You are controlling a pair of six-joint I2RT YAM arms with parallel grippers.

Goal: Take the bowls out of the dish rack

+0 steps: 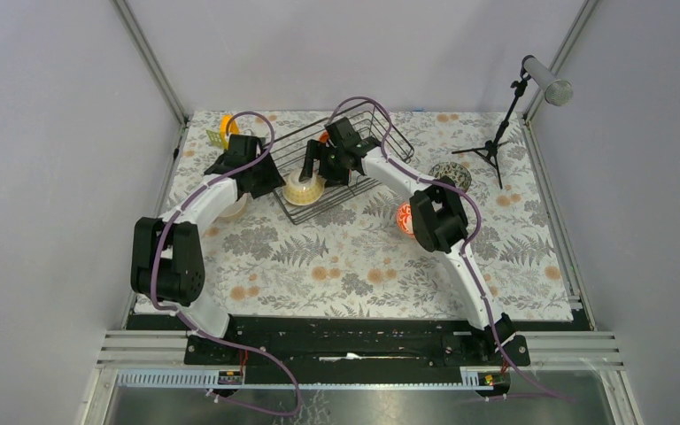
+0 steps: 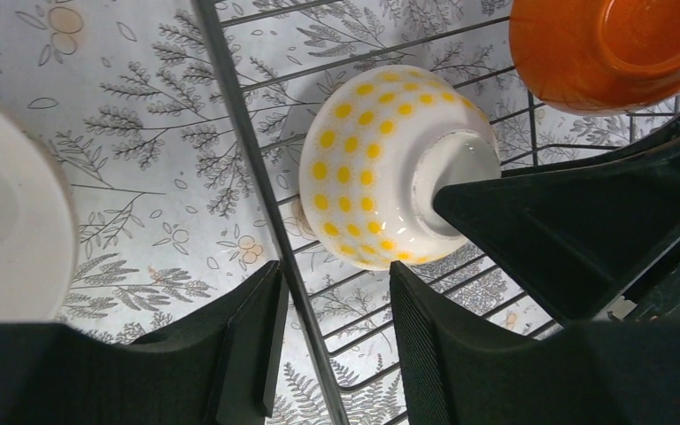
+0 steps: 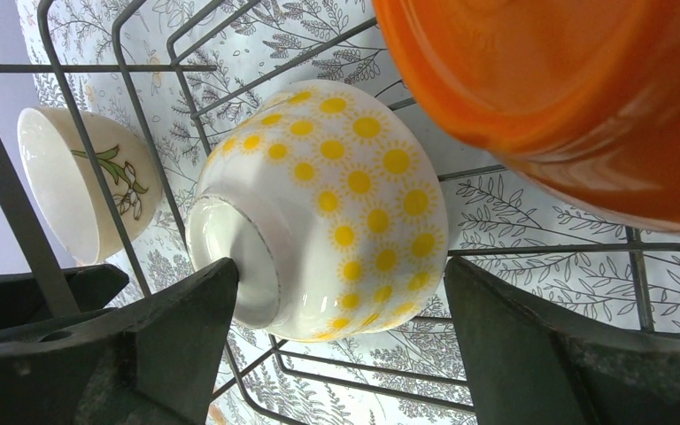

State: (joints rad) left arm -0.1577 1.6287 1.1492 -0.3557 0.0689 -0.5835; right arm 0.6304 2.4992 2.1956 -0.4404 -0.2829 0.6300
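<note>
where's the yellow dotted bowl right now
In the top view, the yellow-dotted bowl lies at the near left end of the dish rack, beside the orange bowl.

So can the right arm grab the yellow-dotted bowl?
Probably yes. The right gripper is open with a finger on each side of the yellow-dotted bowl in the dish rack. The orange bowl close by doesn't seem to block it.

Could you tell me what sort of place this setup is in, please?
Likely a robotics lab cell, not a kitchen: plain panels in aluminium framing, a tripod on the table, two arms bolted at its edge.
</note>
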